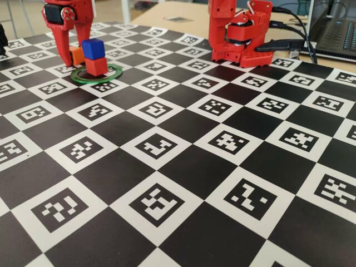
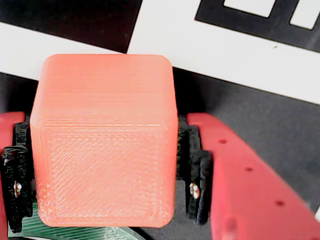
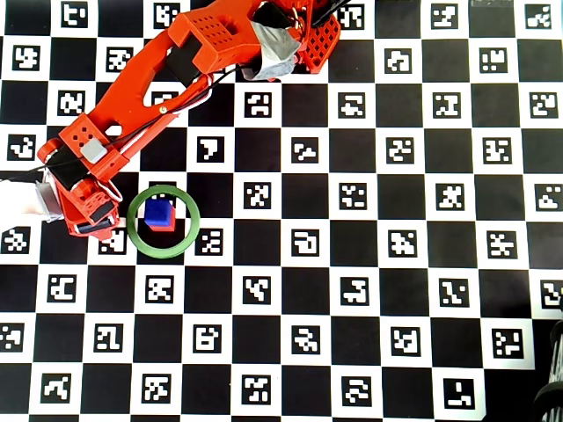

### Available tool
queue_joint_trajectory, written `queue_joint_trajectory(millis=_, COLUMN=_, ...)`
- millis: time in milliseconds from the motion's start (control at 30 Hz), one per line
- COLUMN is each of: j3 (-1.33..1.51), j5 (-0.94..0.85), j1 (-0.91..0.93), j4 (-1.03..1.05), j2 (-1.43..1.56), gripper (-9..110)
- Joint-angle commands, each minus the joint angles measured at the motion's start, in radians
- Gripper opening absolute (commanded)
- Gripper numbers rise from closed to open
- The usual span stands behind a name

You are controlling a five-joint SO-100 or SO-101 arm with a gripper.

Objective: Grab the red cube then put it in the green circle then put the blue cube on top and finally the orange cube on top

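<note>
Fixed view, left to right: the claw [image 1: 74, 53] reaches down at the far left edge of the checkered tabletop [image 1: 183, 167], its fingers pinching the orange cube [image 1: 77, 55]. The orange cube sits low, just left of the stack and beside the green circle [image 1: 97, 74]. Within the ring the red cube [image 1: 97, 66] rests on the tabletop, and the blue cube [image 1: 93, 48] stands on top of it, turned slightly relative to the red one. Farther right, at the back of the board, stands the arm's red base [image 1: 240, 31] with black cables running off to the right.

Wrist view, left to right: a black pad on the left finger [image 2: 15, 170] presses the left face of the orange cube [image 2: 102, 140], which fills the centre of the frame; a second black pad on the right red finger [image 2: 240, 175] presses its right face. The claw [image 2: 102, 170] is thus closed on the cube. A sliver of the green circle [image 2: 65, 231] shows below the cube at the bottom edge.

Overhead view, left to right: the claw's end lies at the left, just outside the rim of the green circle [image 3: 134, 230]; its fingertips and the orange cube are hidden beneath the arm. The blue cube [image 3: 159, 213] sits inside the ring, toward its upper part, with a thin strip of the red cube [image 3: 158, 228] showing under its lower edge. The arm [image 3: 158, 79] runs diagonally up and right to its base at the top edge.
</note>
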Motion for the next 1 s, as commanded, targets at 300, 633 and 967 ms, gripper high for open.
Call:
queue_joint_trajectory(millis=300, j3=-0.017, j5=-0.008, j1=-0.011, j4=0.008, j2=0.109, gripper=7)
queue_joint_trajectory(millis=633, j3=-0.008, j5=-0.02, j1=-0.012, j4=0.077, j2=0.258, gripper=7)
queue_joint_trajectory(millis=967, j3=-0.127, j5=-0.005, j1=0.002, j4=0.176, j2=0.341, gripper=6)
